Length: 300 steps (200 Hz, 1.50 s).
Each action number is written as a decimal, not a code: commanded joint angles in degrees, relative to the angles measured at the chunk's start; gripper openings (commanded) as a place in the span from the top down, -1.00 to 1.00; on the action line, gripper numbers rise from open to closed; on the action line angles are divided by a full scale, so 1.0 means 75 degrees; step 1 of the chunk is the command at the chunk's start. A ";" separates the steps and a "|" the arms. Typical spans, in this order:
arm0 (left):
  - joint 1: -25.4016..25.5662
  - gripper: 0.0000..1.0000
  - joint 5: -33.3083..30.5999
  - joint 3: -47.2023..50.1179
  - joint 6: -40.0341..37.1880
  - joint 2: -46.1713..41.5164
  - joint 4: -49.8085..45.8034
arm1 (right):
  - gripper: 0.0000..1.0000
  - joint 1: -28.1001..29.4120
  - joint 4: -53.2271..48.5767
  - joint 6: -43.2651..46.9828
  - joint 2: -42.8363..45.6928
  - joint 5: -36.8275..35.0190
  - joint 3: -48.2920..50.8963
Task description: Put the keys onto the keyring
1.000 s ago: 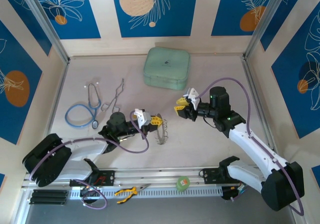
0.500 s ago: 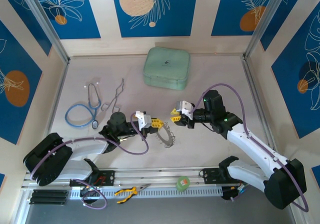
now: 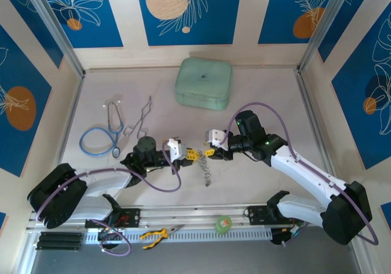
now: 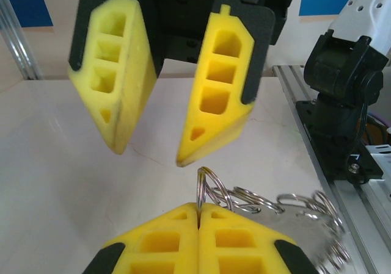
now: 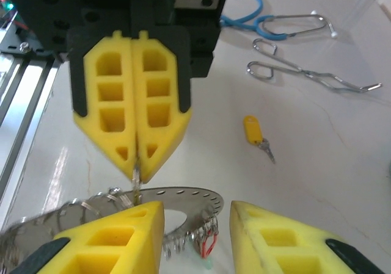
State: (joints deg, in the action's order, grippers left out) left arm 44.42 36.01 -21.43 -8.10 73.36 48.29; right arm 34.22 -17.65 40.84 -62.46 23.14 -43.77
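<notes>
The left fingers [image 3: 190, 155] are pressed flat together on one loop of the keyring [image 3: 206, 171], near the middle of the bench [image 3: 269, 97]; in the top view the ring hangs from them as a short silvery chain trailing toward the near edge. In the left wrist view the closed left fingers [image 4: 177, 237] pinch a single wire loop at their seam; the rest of the keyring [image 4: 287, 208] spreads to the right, its small loops fanned along a flat metal band. The right fingers [image 3: 208, 152] stand apart, gripping nothing, tip to tip with the left ones; in the left wrist view the right fingers [image 4: 220, 85] hang just above the pinched loop. In the right wrist view the open right fingers [image 5: 116, 237] flank the keyring [image 5: 183, 196]; the left fingers [image 5: 116, 103] point down onto it. A yellow-headed key [image 5: 254, 131] lies loose on the bench just left of them; a red bit [image 5: 209, 243] dangles from the ring's near side. Further left lie metal tongs [image 3: 139, 121] and a blue stethoscope [image 3: 98, 141]; a green case [image 3: 203, 83] sits at the far side.
</notes>
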 commanded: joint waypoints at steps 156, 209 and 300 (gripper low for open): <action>0.0032 1.00 0.0418 -0.0142 -0.0027 -0.0093 0.0530 | 0.43 0.0095 0.0693 -0.0673 0.1046 -0.0349 0.0916; 0.0032 1.00 0.0484 -0.0142 0.0034 -0.0069 0.0603 | 0.49 0.0291 0.0908 -0.0614 0.0699 -0.0476 0.0803; 0.0041 1.00 0.0474 -0.0128 0.0156 0.0059 0.0847 | 0.47 0.0594 0.0559 -0.0301 0.0588 0.0048 0.0716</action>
State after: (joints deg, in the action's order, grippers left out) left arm 44.42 37.82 -21.43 -7.42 73.49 50.54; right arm 37.93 -12.84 37.65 -57.47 20.23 -37.47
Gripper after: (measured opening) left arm 0.040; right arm 0.271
